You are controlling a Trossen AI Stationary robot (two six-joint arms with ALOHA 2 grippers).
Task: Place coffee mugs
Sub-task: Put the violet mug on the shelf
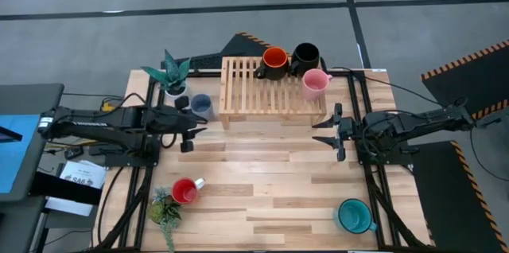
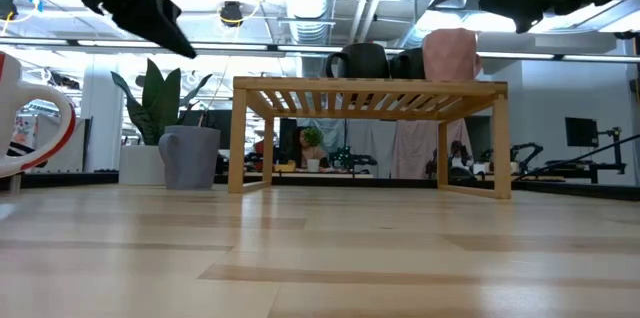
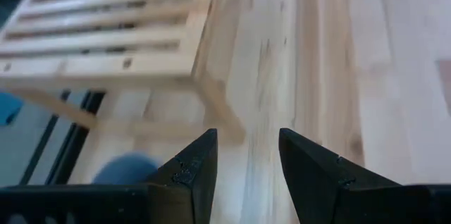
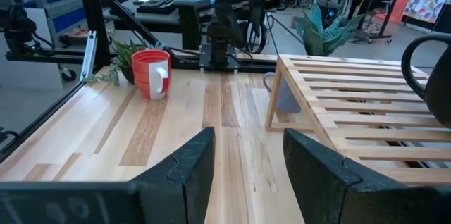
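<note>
high view: wooden table point(image 1: 262, 181), both arms over its middle band, claws facing each other, well apart
left gripper point(image 1: 193, 128): fingers parted, nothing between them, holds nothing; hangs above bare table just in front of the rack's near left corner
left wrist view: own fingers point(image 3: 194, 171) apart, only table planks in the gap, rack leg just ahead
right gripper point(image 1: 324, 131): fingers parted, empty; hangs above table just off the rack's near right corner
right wrist view: own fingers point(image 4: 184, 171) apart, bare wood between them
slatted rack point(image 1: 270, 87): wooden, between the two claws and beyond them, toward table's far edge
orange mug point(image 1: 274, 62): on rack's far edge, beyond right gripper
black mug point(image 1: 305, 56): on rack, touching or just beside orange mug
pink mug point(image 1: 315, 83): on rack's right end, nearest mug to right gripper
pale blue mug point(image 1: 200, 106): on table, just beyond left gripper, beside rack's left end
red mug point(image 1: 185, 191): on table, nearer side from left gripper, well apart
teal mug point(image 1: 353, 216): on table, nearer side from right gripper, well apart
potted plants: one point(image 1: 169, 74) near pale blue mug, one point(image 1: 165, 209) touching or just beside red mug
</note>
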